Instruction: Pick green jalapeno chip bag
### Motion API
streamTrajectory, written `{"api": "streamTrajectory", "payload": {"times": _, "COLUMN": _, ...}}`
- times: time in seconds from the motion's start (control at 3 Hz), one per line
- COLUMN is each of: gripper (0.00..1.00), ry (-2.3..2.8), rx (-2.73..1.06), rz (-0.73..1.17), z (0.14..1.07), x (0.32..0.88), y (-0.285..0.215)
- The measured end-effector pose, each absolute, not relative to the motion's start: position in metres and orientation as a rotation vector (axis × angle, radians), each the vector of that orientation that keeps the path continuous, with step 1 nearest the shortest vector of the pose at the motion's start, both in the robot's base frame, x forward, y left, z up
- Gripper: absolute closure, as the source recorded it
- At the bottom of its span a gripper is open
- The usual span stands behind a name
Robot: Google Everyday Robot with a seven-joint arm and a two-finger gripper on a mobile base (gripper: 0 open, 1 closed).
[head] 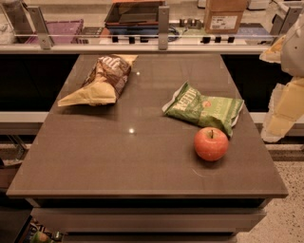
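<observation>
So closest to the camera is the front edge of the brown table [118,161], and that near stretch has nothing but a couple of light glints on it. Going back a bit on the right side there's a red apple [211,144], upright with the stem up. Right behind it is the green jalapeno chip bag [204,109], lying flat and crinkled, angled so one end points toward the middle of the table and the other toward the right edge. The apple sits just in front of the bag's right end; can't tell whether they actually touch.

The end effector [280,114] hangs off past the right edge of the table, about level with the green bag and apart from it, holding nothing. It's open.

Farther back on the left is the brown-and-tan chip bag [102,80], well apart from the green one. Beyond the table's far edge there's a rail [142,47], then a purple crate [57,29], a dark tray [135,14] and a cardboard box [225,16].
</observation>
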State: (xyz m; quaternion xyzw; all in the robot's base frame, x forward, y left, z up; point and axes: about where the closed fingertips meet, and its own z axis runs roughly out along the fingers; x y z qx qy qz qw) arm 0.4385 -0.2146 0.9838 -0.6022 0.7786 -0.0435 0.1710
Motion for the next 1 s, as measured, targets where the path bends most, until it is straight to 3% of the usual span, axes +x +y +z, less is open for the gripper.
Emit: {"api": "streamTrajectory", "payload": {"times": 1.0, "gripper": 0.0, "ry": 2.169, "rx": -1.555, "rz": -0.131, "z": 0.997, "x": 0.455, "y": -0.237}}
